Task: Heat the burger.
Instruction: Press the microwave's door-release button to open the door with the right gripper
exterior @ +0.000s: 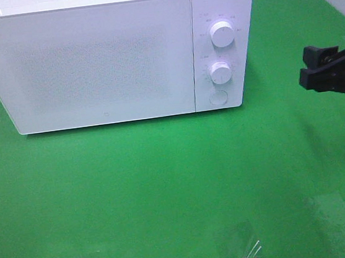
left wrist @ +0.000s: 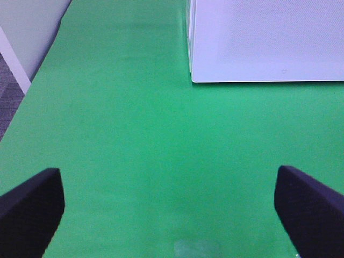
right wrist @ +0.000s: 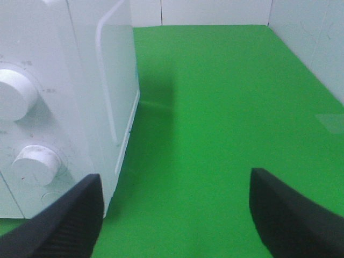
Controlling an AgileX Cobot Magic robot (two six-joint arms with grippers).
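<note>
The burger does not show in any of the three views. It may be behind the closed door of the microwave [exterior: 99,62] or outside the pictures; I cannot tell which. I judge that a burger is light and soft, with layers that slide on each other. A hard squeeze would crush the bun, so the hold should be gentle, across the sides and low enough to keep the layers together.

The microwave stands on the green surface [exterior: 166,185], with two knobs [exterior: 221,33] and a round button [exterior: 219,97] on its right panel. The right end effector [right wrist: 174,204] hangs just beside that panel, wide and holding nothing. The left end effector [left wrist: 169,207] is also wide and holds nothing, over bare surface in front of the microwave.
</note>
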